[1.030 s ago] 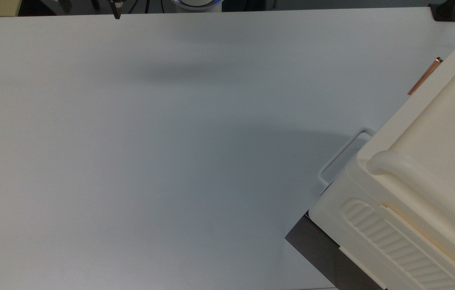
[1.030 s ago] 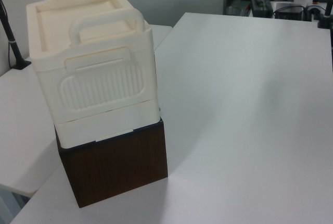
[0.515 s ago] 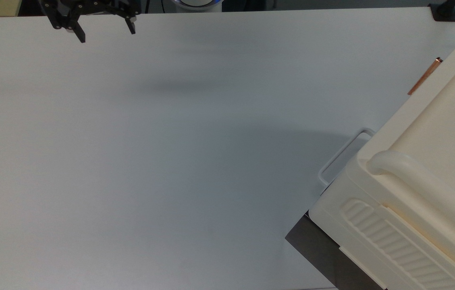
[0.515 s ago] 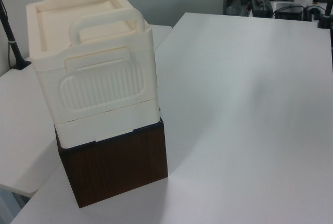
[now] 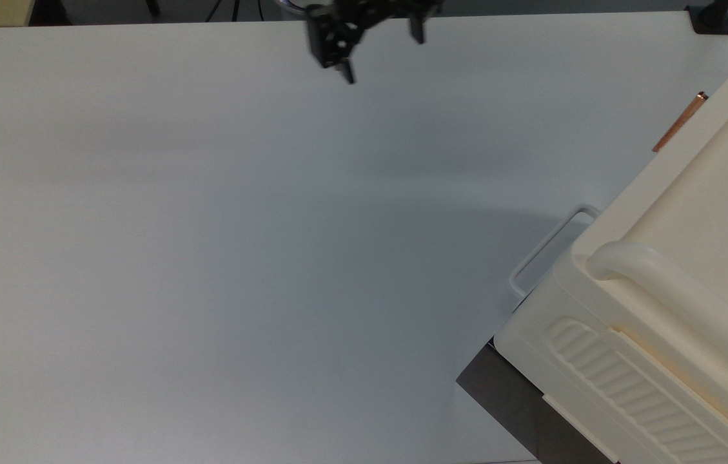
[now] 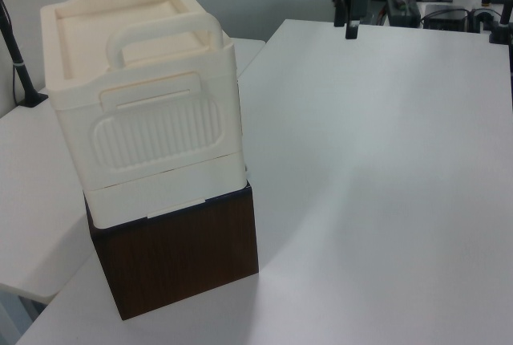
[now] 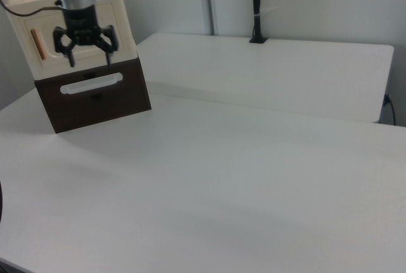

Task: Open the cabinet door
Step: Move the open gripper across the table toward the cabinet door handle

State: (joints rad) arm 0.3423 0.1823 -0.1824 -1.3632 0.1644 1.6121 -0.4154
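since half a second ago your gripper [image 5: 382,57] has swung from the top view's upper left to its upper middle, hanging over the table's [image 5: 209,258] far edge, fingers spread wide, holding nothing. in the right view the gripper [image 7: 87,56] appears in front of the cabinet door [image 7: 73,28], whose copper handle [image 7: 37,44] stands at the right view's left. in the top view they're well apart: the handle [image 5: 679,122] sits far right. the cream cabinet [image 6: 144,120] rests on a dark wooden box [image 6: 180,257]. the cabinet hasn't moved.
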